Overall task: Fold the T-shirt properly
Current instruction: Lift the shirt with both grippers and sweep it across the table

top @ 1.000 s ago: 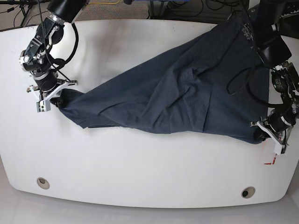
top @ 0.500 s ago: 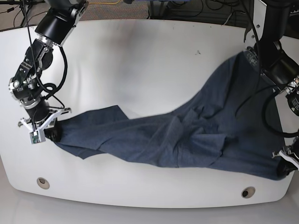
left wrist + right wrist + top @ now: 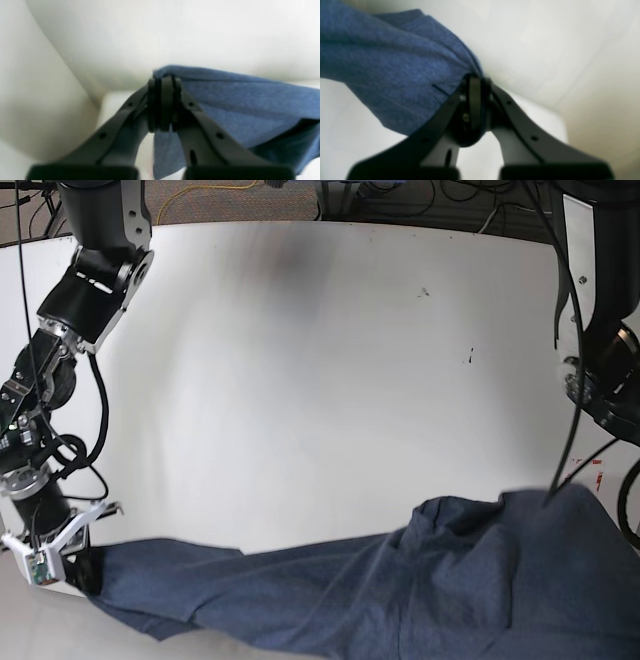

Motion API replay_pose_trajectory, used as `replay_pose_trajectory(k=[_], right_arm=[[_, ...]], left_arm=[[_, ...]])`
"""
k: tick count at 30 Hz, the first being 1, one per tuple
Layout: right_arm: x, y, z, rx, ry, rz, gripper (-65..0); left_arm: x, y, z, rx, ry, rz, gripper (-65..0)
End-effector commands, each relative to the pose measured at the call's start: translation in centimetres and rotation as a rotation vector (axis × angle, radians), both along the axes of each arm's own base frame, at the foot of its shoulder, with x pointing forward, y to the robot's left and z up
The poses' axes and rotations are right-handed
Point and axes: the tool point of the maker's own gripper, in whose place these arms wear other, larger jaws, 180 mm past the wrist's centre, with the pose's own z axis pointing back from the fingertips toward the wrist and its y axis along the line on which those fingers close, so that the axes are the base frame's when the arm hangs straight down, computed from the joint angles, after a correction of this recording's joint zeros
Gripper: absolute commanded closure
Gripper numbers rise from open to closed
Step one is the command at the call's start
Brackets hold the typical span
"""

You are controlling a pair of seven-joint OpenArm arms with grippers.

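The shirt is held stretched in the air over the near edge of the table, bunched higher toward the right. The right gripper is clamped on its left end at the near-left corner, and the left gripper is clamped on a fold of its right end

White table with rounded edge filling most of base view, surface showing few small dark specks. Beyond far edge, grey carpeted floor showing, black cables and yellow cable lying across it. Even, soft light falling on tabletop.
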Motion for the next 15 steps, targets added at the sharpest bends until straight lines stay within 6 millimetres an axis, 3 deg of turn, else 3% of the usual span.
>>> replay_pose_trajectory(k=[1, 5, 7, 15], right_arm=[[-0.1, -2.3, 5.4, -0.050, -0.108, -0.060, -0.2], [0.1, -3.0, 8.5, -0.088, -0.140, -0.084, -0.2], [0.3, -2.6, 9.4, -0.105, -0.149, -0.077, -0.2], [1.2, -2.0, 9.0, -0.112, -0.122, -0.055, -0.2]], left_arm=[[-1.8, 1.7, 5.8, 0.020, -0.140, 0.055, 0.0], [-2.9, 2.5, 8.6, 0.030, -0.199, 0.076, 0.0], [-2.6, 2.5, 8.8, 0.037, -0.191, 0.070, 0.0], [-1.4, 2.0, 7.8, 0.035, -0.149, 0.043, 0.0]])
